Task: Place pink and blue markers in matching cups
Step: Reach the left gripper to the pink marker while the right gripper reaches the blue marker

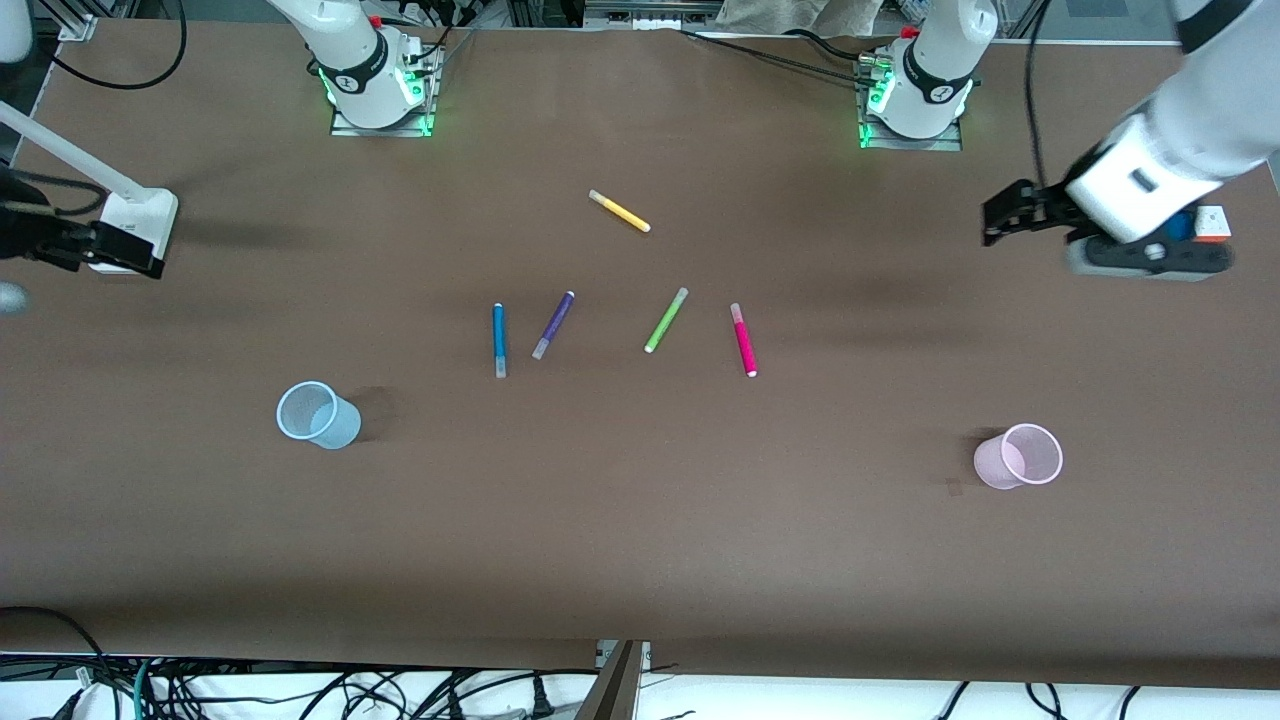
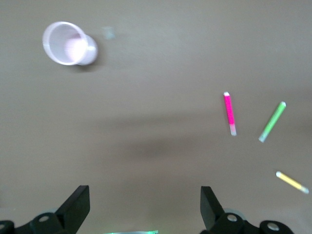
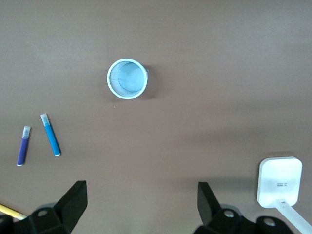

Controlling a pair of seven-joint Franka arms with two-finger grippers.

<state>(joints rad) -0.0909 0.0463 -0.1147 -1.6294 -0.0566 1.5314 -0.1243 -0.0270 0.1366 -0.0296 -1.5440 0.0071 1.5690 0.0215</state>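
Pink marker (image 1: 743, 340) and blue marker (image 1: 499, 340): flat at frame centre, untouched. Pink cup (image 1: 1019, 456) lower right, blue cup (image 1: 317, 414) lower left, upright to receive them. Left gripper (image 1: 1003, 218) upper right, right gripper (image 1: 60, 245) upper left: jaws spread, empty, moving.

Brown table (image 1: 640, 560) w/ five markers (image 1: 499, 340), two cups (image 1: 318, 415) (upright).

Light: even, overhead, moderately bright | Shadows: soft, diffuse smudges on the table (image 1: 640, 560) beside the blue cup (image 1: 318, 415) and under the arms | Glare: green glow at both bases | Blur: left wrist view soft, pink cup (image 2: 68, 43) hazy; right wrist view sharper | Distortion: slight at front view's edges
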